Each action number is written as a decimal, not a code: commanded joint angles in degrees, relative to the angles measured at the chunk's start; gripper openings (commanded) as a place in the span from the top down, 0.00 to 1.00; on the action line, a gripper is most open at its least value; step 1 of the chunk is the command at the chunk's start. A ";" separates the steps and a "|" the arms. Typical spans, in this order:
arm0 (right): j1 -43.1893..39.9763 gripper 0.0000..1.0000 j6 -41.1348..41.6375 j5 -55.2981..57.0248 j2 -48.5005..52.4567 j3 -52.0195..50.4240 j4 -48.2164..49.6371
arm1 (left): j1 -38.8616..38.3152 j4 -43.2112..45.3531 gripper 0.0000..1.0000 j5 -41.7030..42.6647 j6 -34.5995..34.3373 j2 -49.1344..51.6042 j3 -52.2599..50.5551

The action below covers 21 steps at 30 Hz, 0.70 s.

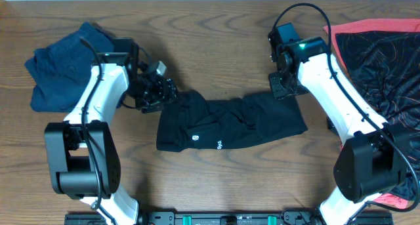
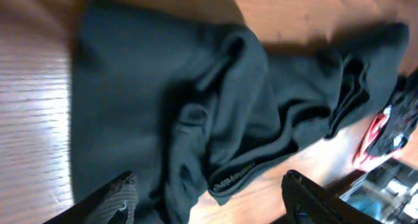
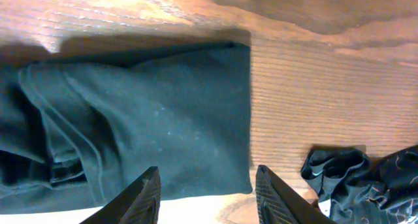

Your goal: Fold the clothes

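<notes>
Left gripper (image 2: 209, 208) fingers spread wide at the bottom of the left wrist frame, nothing between them, over the black garment's (image 2: 196, 106) rumpled folds. Right gripper (image 3: 208, 199) likewise spread and empty, above the garment's flat corner. Overhead: black garment lies crumpled at frame centre on the wooden table (image 1: 216, 28), between both arms. Blue garment (image 1: 56, 71) upper left. Red-and-black patterned cloth (image 1: 380, 54) at right edge.

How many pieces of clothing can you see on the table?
3: a blue garment at the left side, a black garment in the middle, and a black-and-red patterned garment at the right edge. The right one looks heaped and partly out of frame, so it may hide more.
</notes>
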 commanded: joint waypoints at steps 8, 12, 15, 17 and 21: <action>-0.48 0.55 1.03 0.00 -0.35 0.59 -0.35 | -1.29 6.99 0.25 -2.38 4.00 -0.07 -8.44; -0.48 0.55 1.46 -0.02 -0.35 0.59 -0.33 | -1.75 12.17 0.21 2.71 4.00 0.11 -11.32; -0.48 0.55 1.46 0.00 -0.35 0.59 -0.33 | -2.64 13.27 0.21 2.99 3.98 0.63 -12.00; -0.46 0.55 1.46 0.00 -0.35 0.59 -0.35 | -3.45 13.57 0.20 2.99 3.98 1.51 -12.02; -0.46 0.55 1.46 0.00 -0.35 0.59 -0.48 | -4.90 13.62 0.21 2.93 3.96 3.80 -12.02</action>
